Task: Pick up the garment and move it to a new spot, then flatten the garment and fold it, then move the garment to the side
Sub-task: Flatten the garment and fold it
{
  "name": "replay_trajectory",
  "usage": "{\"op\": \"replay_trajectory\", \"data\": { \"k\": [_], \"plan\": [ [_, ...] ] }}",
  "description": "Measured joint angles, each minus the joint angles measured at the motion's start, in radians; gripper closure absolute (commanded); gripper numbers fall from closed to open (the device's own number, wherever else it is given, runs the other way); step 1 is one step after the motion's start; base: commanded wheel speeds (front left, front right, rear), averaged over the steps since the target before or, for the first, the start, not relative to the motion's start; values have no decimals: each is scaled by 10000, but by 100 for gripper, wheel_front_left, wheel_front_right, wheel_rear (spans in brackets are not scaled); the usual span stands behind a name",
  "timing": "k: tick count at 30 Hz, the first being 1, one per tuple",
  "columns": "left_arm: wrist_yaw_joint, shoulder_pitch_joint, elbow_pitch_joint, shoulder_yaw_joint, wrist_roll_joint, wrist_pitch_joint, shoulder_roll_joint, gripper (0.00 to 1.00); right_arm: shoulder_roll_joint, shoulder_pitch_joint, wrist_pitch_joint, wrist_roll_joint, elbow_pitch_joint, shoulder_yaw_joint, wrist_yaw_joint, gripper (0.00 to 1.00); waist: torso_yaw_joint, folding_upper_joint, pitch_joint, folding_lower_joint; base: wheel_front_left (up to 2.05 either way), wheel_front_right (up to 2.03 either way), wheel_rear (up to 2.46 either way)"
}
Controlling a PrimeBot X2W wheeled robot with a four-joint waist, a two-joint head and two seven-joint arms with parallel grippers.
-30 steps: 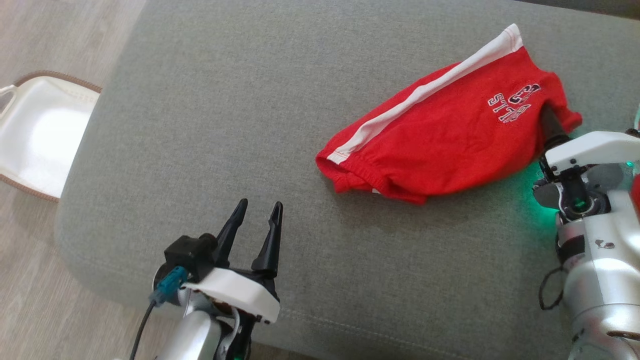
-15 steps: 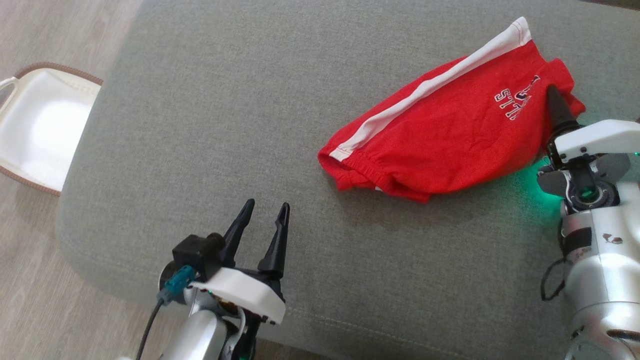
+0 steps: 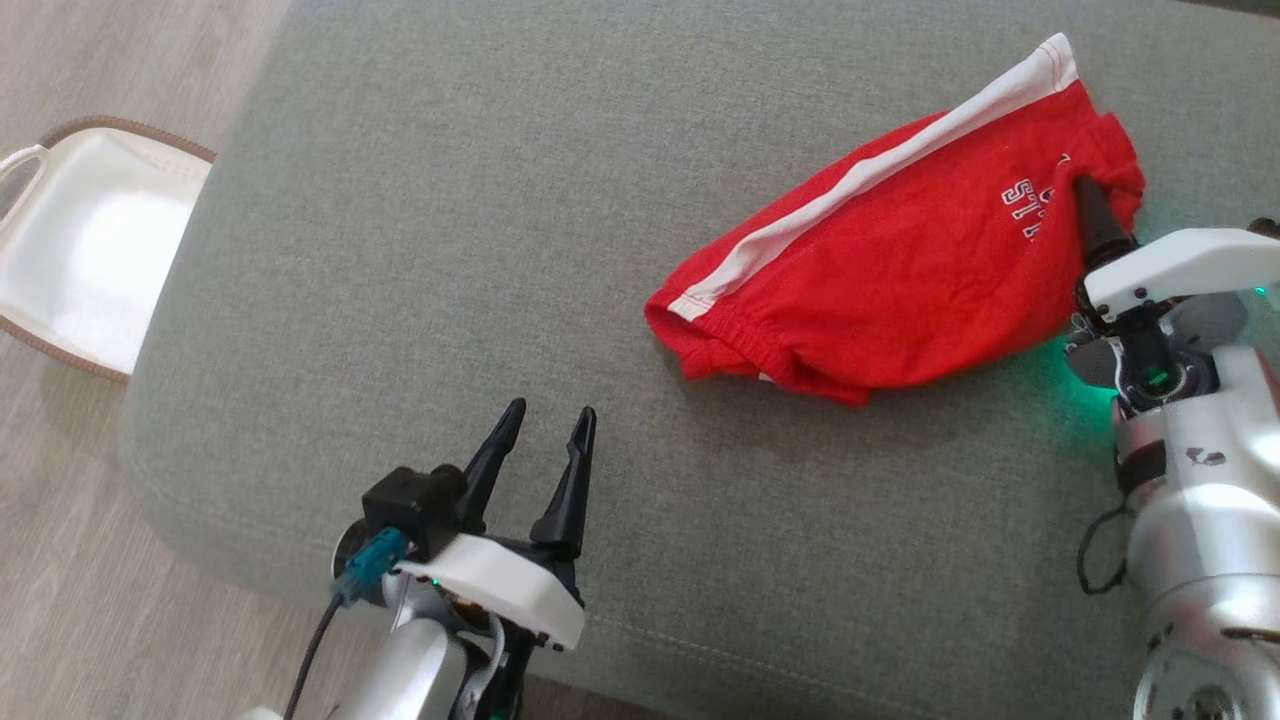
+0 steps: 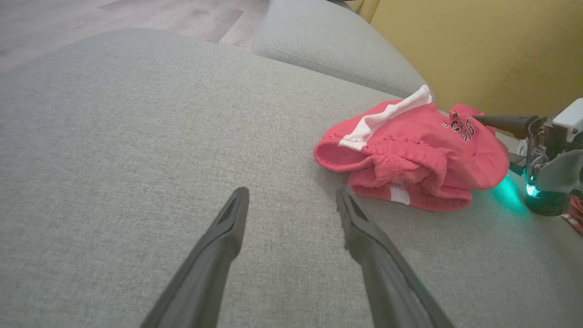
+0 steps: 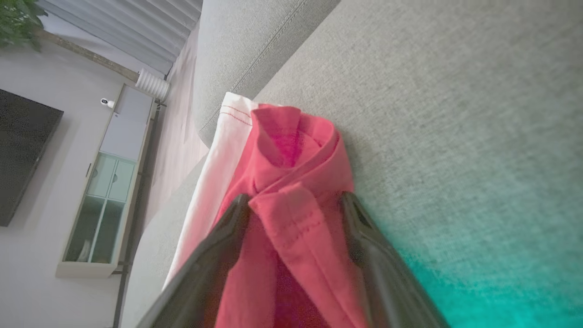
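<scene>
Your right gripper (image 5: pixel 296 202), jaws wide, straddles the right end of the garment (image 3: pixel 880 280), whose length runs leftward toward your distant, wide-open left gripper (image 3: pixel 552 410).

garment (image 3: pixel 900 270) on sofa cushion (image 3: pixel 480 250), toward its right rear | right gripper (image 5: pixel 294 200) at garment's right end, a fold between its fingers (image 5: pixel 218 246) | left gripper (image 3: pixel 552 410) over cushion's front, left of garment, well apart

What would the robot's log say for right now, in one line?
phase: pre-grasp | red shorts: crumpled on grey cushion | right gripper: open, straddling a fold of shorts | left gripper: open, apart from shorts
</scene>
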Motion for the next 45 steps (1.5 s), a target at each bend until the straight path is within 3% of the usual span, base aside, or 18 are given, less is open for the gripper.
{"op": "replay_trajectory", "data": {
  "k": [9,10,11,12,23,37,45],
  "plan": [
    [82,-4,-2,-40,-86,0,0,0,-288,-887,-343,-1789,1461,-263,2,0,17,0,113,0,0,0,0],
    [82,-5,-2,-44,-86,0,0,0,-316,-953,-330,-1900,1542,-251,2,28,9,0,120,0,0,0,0],
    [82,-6,0,-42,-86,0,0,0,-326,-1023,-328,-2013,1607,-213,2,77,-3,0,126,0,0,0,0],
    [82,-7,0,-42,-86,0,0,0,-332,-1069,-328,-2075,1655,-201,2,100,-17,0,128,0,0,0,0],
    [82,-16,104,35,-84,0,0,0,-178,-997,-458,-1737,1682,-276,2,100,-309,0,-158,0,0,0,0],
    [33,392,245,690,138,0,2,0,314,1931,-1549,293,-748,-589,2,100,-1606,0,-1058,0,0,0,0],
    [-86,779,364,930,284,0,4,0,395,3361,-2148,2472,-1294,932,2,100,-2302,0,-1660,0,0,0,0]
  ]
}}
